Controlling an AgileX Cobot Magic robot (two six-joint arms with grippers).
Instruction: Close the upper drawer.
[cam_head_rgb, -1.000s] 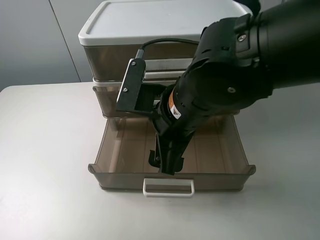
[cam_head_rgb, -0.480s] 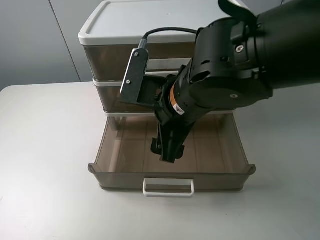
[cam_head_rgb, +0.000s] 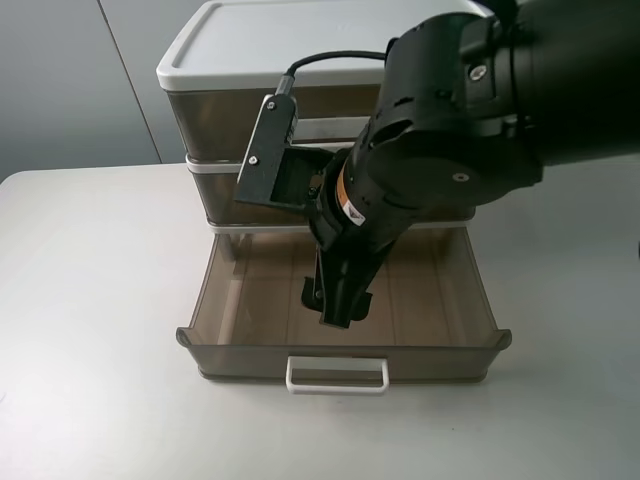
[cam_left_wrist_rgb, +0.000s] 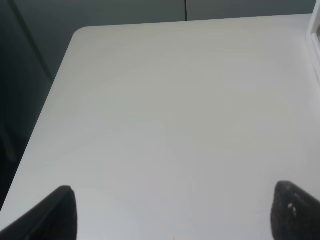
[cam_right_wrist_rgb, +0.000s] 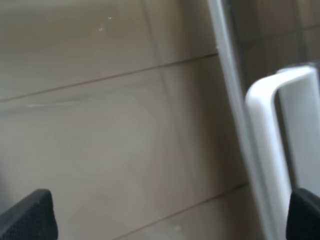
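A brown translucent drawer (cam_head_rgb: 250, 290) with a white handle (cam_head_rgb: 337, 374) is pulled fully out from under the drawer cabinet (cam_head_rgb: 300, 60). It is empty. My right gripper (cam_head_rgb: 336, 308) hangs over the drawer's inside, just behind its front wall, touching nothing. In the right wrist view the right gripper (cam_right_wrist_rgb: 165, 220) is open, its fingertips (cam_right_wrist_rgb: 27, 215) wide apart over the drawer floor (cam_right_wrist_rgb: 110, 120), with a closed drawer's handle (cam_right_wrist_rgb: 265, 150) beside them. My left gripper (cam_left_wrist_rgb: 175, 215) is open and empty over the bare table (cam_left_wrist_rgb: 175, 100). It does not show in the exterior high view.
The cabinet has a white lid and two closed drawers (cam_head_rgb: 225, 190) above the open one. It stands at the back of a white table (cam_head_rgb: 90, 300). The right arm's black bulk (cam_head_rgb: 450, 130) hides the cabinet's right front.
My right gripper has risen a little and drawn back from the drawer's front wall. The drawer has not moved.
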